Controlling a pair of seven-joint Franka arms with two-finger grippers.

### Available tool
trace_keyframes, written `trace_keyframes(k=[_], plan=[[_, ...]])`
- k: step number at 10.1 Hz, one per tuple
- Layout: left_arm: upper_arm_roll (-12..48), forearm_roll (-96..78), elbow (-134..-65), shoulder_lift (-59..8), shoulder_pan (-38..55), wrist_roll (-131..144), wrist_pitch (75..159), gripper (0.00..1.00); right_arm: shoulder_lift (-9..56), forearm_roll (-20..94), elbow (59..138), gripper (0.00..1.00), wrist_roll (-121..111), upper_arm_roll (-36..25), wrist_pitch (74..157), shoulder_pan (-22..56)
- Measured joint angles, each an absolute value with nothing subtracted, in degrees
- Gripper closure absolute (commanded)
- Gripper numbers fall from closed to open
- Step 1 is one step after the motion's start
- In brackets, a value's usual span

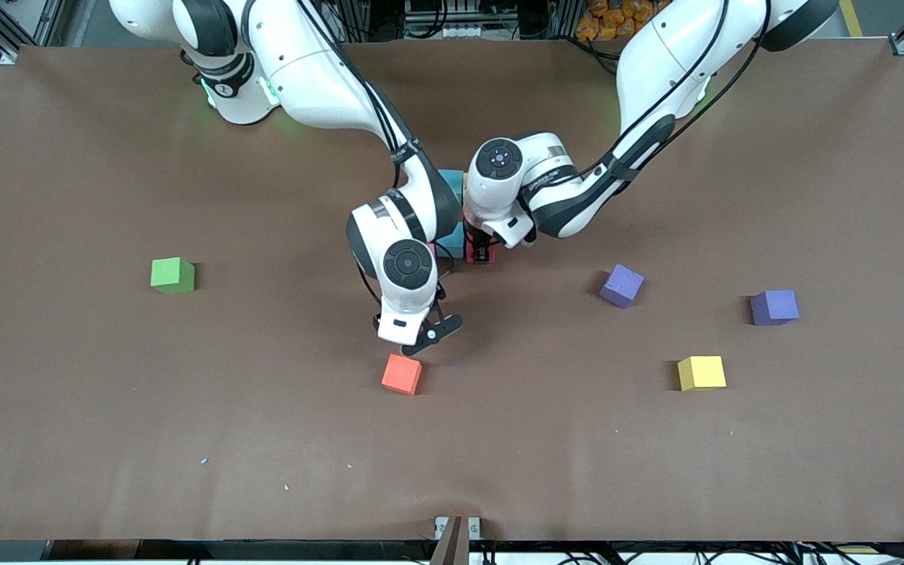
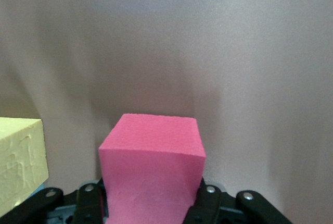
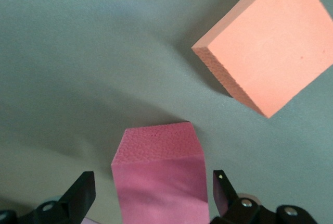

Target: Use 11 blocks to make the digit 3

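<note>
My left gripper is shut on a deep pink block at a small cluster of blocks in the middle of the table. That cluster shows two light blue blocks and a yellow block close beside the held one. My right gripper is open just above the table, with a pink block standing between its fingers and a gap on each side. An orange block lies just nearer the front camera than that gripper. In the front view the right hand hides the pink block.
Two purple blocks and a yellow block lie loose toward the left arm's end. A lone green cube sits toward the right arm's end. Both forearms cross the middle of the table above the cluster.
</note>
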State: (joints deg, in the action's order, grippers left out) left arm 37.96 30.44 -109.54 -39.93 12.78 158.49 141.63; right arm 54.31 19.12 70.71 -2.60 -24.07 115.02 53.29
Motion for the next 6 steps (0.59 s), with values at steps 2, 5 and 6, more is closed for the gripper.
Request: trace_keyframes(k=[2,5,6], plan=[[38.0,30.4,-109.5,-40.0,12.9,158.5,141.8,0.97,54.4,19.1,70.9,0.94,-2.9,-24.1,115.2,53.3],[38.0,30.4,-109.5,-40.2,12.9,158.5,141.9,0.91,54.4,19.1,71.0,1.0,-3.0,-24.1,115.2,53.2],[38.0,30.4,-109.5,-40.2,13.0,158.5,141.9,0.87,54.4,19.2,71.0,1.0,-2.3,-24.1,115.2,53.3]])
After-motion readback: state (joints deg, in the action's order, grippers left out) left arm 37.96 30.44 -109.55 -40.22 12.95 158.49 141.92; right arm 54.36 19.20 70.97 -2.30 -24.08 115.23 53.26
